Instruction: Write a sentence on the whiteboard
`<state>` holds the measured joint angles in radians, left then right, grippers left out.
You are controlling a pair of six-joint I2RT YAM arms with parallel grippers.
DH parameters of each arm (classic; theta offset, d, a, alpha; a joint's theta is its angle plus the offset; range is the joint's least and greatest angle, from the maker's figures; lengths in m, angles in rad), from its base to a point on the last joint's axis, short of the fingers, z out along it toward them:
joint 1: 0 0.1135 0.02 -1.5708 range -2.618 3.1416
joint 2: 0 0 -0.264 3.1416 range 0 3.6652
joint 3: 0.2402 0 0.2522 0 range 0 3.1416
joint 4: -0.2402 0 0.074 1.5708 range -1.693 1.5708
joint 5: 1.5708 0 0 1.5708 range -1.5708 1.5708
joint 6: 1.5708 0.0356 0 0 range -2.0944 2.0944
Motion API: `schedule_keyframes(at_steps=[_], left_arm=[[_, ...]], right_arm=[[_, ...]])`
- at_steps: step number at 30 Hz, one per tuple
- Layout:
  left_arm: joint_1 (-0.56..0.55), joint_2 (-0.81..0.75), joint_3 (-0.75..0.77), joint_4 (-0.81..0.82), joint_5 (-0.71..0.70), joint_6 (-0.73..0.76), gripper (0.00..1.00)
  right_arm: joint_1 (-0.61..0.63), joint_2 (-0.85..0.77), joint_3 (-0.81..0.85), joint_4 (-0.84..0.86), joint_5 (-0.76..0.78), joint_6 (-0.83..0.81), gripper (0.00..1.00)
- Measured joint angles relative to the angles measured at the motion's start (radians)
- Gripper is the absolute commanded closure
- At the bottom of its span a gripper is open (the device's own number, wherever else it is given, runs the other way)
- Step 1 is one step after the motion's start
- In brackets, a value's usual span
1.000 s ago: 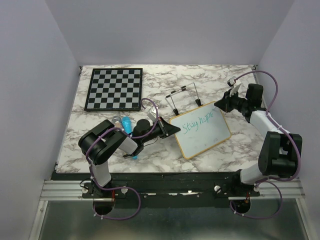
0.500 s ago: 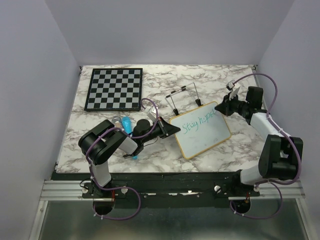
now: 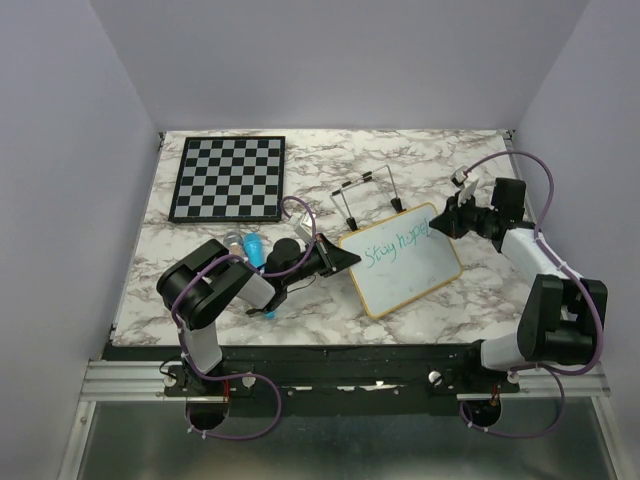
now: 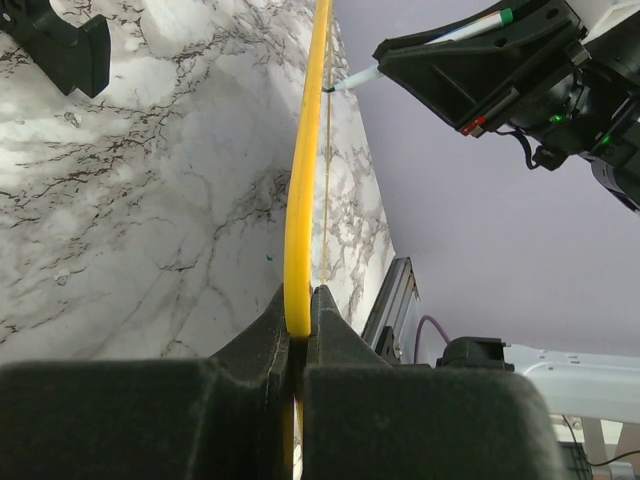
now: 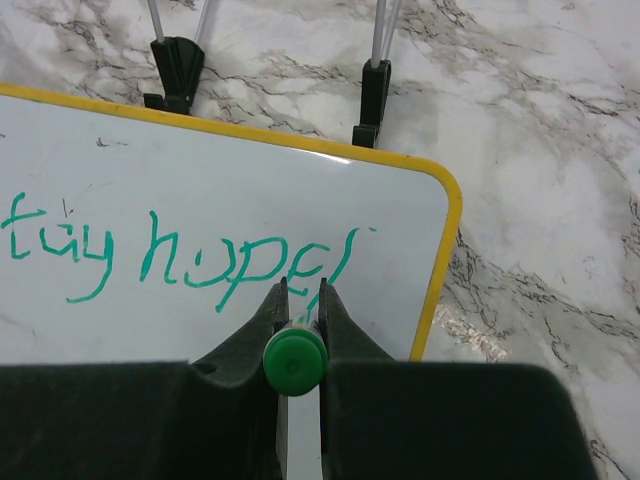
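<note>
We find the whiteboard [image 3: 402, 262] held askew above the marble table [image 3: 200, 250], right of centre and just in front of a wire stand [image 3: 365, 190]. The left gripper [image 3: 345, 258] pinches the board's left edge. The left wrist view shows the frame edge-on only, so the board's face is unreadable there. The right gripper [image 3: 440, 222] is clamped around a green-capped marker [image 5: 294, 362] over the board's far right corner. In the right wrist view the cap hides the tip, so we cannot confirm contact with the board. The sentence [image 5: 180, 262] is one green line: its first letter is cut off at the picture edge, and the last word reads roughly "hopel". A blue object [image 3: 254, 248] beside the left arm is partly hidden and we cannot identify it.
</note>
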<state>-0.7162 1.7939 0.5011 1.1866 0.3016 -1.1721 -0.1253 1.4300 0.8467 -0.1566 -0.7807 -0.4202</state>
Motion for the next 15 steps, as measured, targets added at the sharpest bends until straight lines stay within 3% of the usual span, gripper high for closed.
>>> schedule_keyframes(at_steps=[15], left_arm=[[0.001,0.0,0.0,0.003,0.002,0.008,1.0]], right_arm=[[0.0,-0.064,-0.006,-0.076,-0.049,0.002,0.99]])
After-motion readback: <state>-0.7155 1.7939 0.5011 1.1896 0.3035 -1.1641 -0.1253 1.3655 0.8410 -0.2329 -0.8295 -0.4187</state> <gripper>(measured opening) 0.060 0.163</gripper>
